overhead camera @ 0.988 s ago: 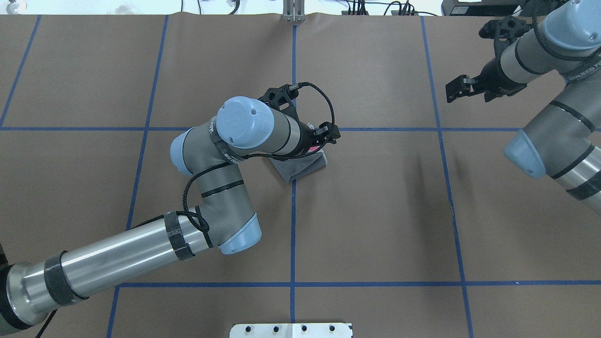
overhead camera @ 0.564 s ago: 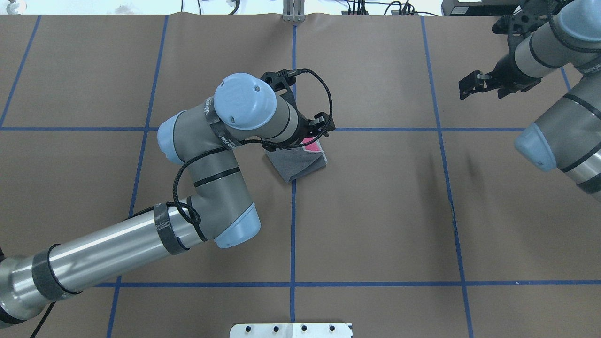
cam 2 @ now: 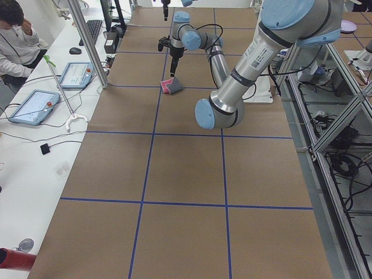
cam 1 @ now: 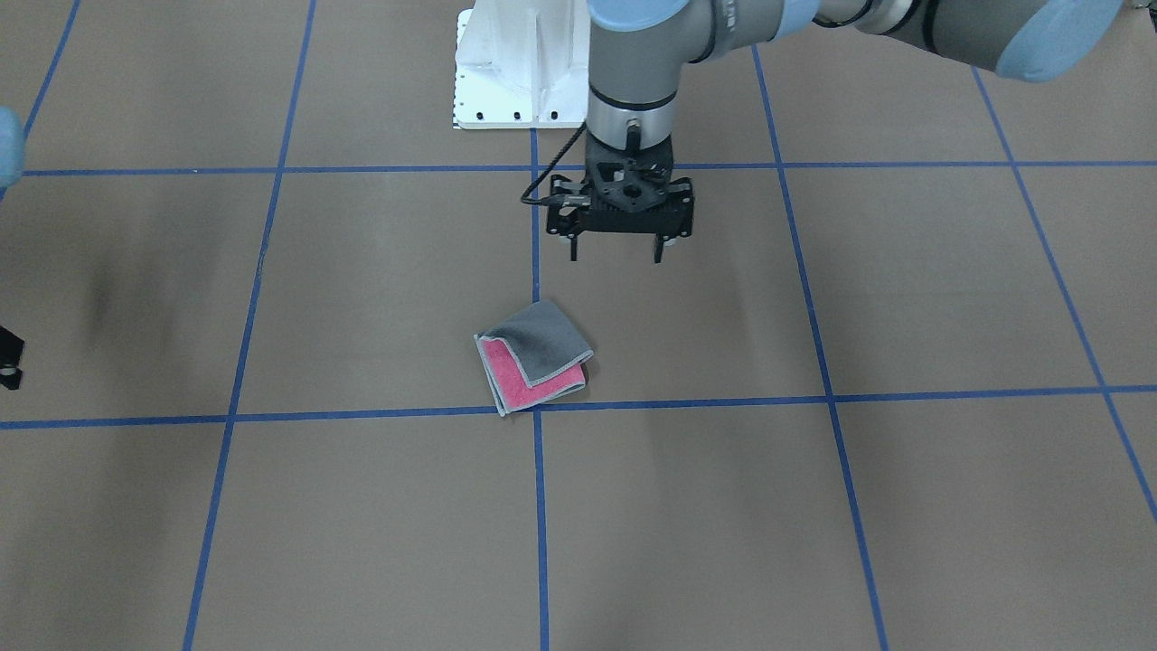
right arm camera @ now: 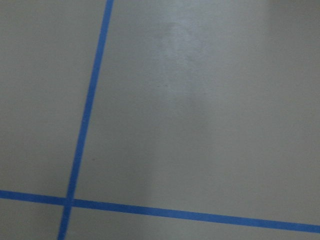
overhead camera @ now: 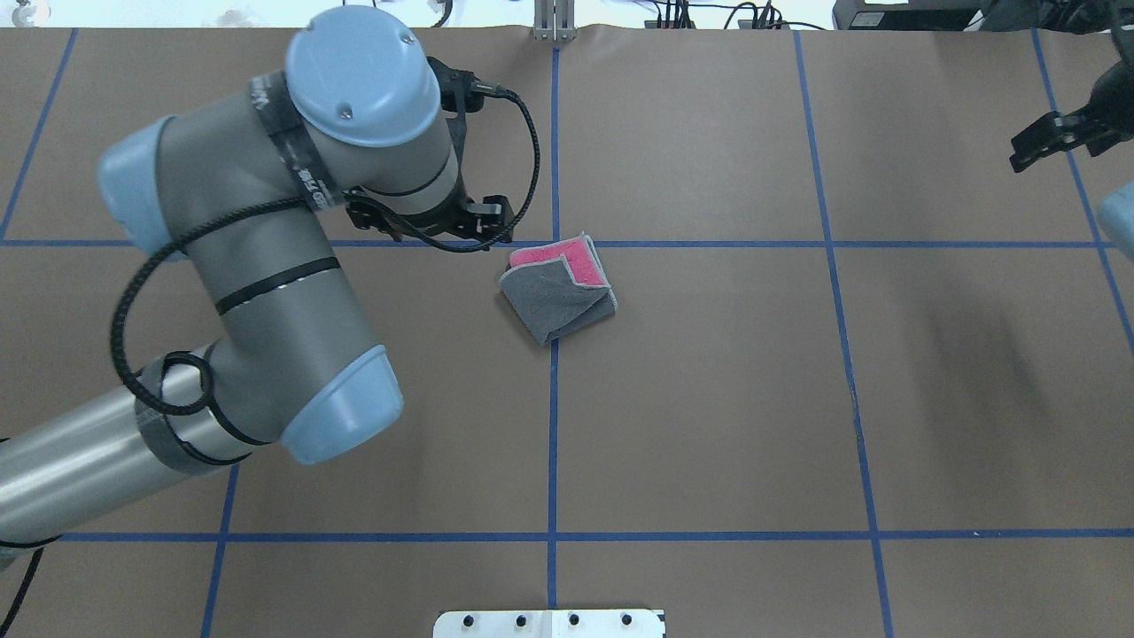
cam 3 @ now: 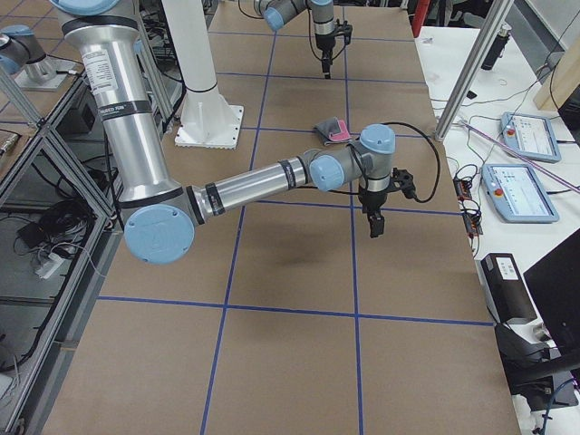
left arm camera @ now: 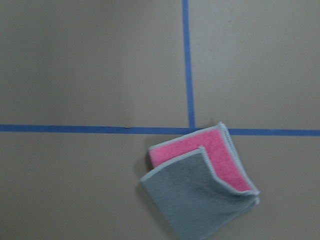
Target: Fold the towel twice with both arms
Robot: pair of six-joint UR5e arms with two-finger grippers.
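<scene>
The towel (overhead camera: 560, 288) lies folded into a small square near the table's middle, dark grey flap on top, a pink strip showing along its far side. It also shows in the front view (cam 1: 533, 366) and the left wrist view (left arm camera: 200, 195). My left gripper (cam 1: 615, 258) is open and empty. It hangs above the table, apart from the towel, on the towel's left in the overhead view (overhead camera: 431, 232). My right gripper (overhead camera: 1032, 146) is far off at the table's far right edge, empty. Only one side of it shows, so its jaws cannot be judged.
Brown paper with blue tape lines (overhead camera: 554, 399) covers the table. The white bolted pedestal (cam 1: 515, 63) stands at the robot's side. An operator (cam 2: 14, 29) sits by a side bench with tablets (cam 2: 32, 107). The tablets (cam 3: 521, 190) lie beside the far edge.
My left gripper has let go of the towel, risen and drawn back to the left, uncovering the pink strip. My right arm has swung further right, towards the table's corner.
</scene>
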